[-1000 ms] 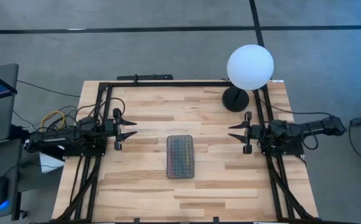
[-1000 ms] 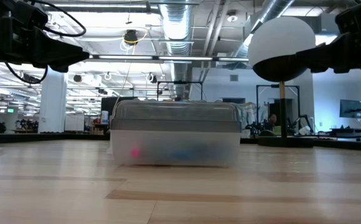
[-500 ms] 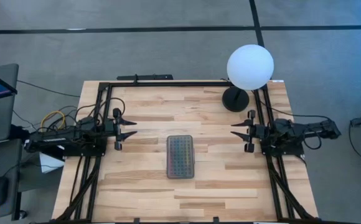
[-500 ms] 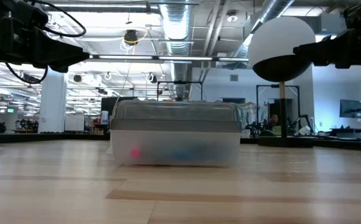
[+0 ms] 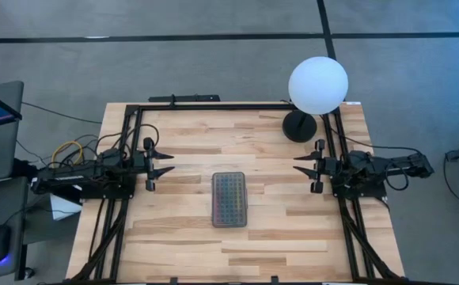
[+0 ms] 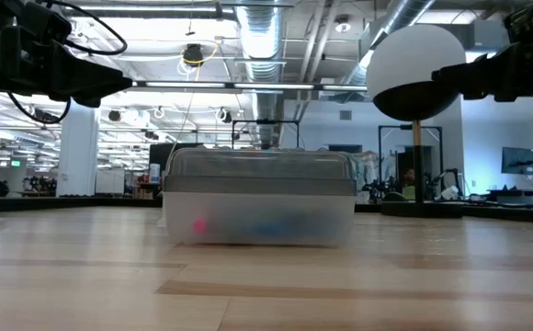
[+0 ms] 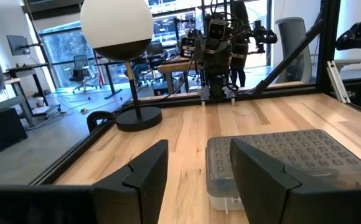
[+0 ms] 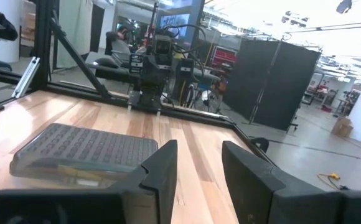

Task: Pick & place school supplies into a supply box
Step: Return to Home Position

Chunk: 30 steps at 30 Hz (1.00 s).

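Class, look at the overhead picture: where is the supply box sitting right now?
In the high view, the supply box lies closed at the middle of the table, between the open left tool and the open right tool, touching neither.

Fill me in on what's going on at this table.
Nothing is being handled right now. The supply box sits in the middle of the table with its grey gridded lid closed. Pink and blue supplies show faintly through its clear wall. The left gripper and right gripper hang open and empty at opposite sides, each pointing toward the box and well clear of it.
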Available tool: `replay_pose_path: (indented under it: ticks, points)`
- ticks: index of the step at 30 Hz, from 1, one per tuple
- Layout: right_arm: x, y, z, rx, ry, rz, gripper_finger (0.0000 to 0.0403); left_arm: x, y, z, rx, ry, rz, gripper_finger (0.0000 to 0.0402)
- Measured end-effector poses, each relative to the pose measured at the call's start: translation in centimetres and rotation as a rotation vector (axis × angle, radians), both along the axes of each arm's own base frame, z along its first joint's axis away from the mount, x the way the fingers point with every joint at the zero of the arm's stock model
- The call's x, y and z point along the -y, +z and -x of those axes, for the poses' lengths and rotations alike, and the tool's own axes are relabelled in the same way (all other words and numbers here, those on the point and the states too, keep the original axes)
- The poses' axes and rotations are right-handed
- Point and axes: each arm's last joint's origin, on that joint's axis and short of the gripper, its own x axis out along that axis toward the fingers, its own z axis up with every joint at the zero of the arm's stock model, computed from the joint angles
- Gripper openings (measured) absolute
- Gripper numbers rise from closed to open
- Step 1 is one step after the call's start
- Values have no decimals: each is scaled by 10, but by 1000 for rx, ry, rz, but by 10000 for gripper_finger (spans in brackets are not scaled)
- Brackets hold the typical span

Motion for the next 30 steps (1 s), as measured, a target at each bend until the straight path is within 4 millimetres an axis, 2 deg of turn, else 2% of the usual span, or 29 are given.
replay_pose_path:
  ticks: [11, 18, 30]
  points:
    - [0, 0, 0, 0, -1, -2, 120, 0, 0, 0, 1, -1, 9, 168]
    - [0, 0, 0, 13, 6, -149, 120, 0, 0, 0, 1, -1, 9, 168]
    - [0, 0, 0, 14, 6, -150, 120, 0, 0, 0, 1, -1, 15, 168]
